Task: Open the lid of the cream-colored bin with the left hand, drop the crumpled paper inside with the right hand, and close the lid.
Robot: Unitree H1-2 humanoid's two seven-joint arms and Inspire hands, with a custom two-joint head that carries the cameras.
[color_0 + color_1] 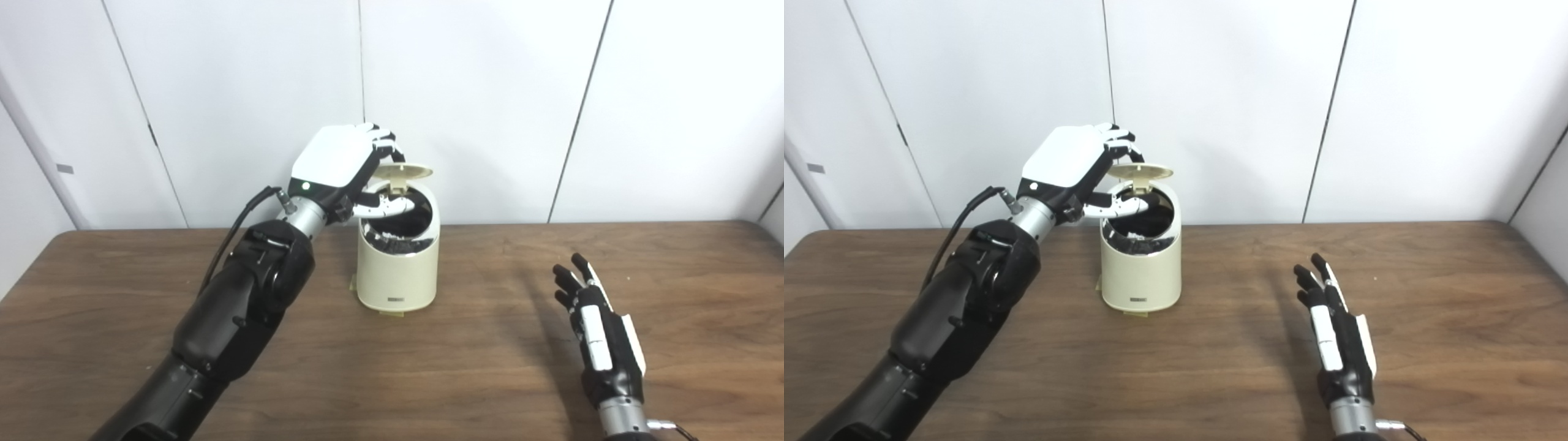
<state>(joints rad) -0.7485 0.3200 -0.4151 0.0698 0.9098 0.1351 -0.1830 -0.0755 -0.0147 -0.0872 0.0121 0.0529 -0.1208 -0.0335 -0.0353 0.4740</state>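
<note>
The cream-colored bin stands upright on the table's far middle. Its lid is raised, tipped back over the rear rim. My left hand is at the lid: its fingers curl over the lid's top edge and its thumb reaches under it, over the bin's mouth. The dark inside shows something pale and crumpled, too unclear to name. My right hand rests low over the table to the bin's right, open and empty, fingers spread. No loose paper shows on the table.
The wooden table runs across the view, its far edge against a white panelled wall. A black cable loops off my left wrist. A pale base plate shows under the bin.
</note>
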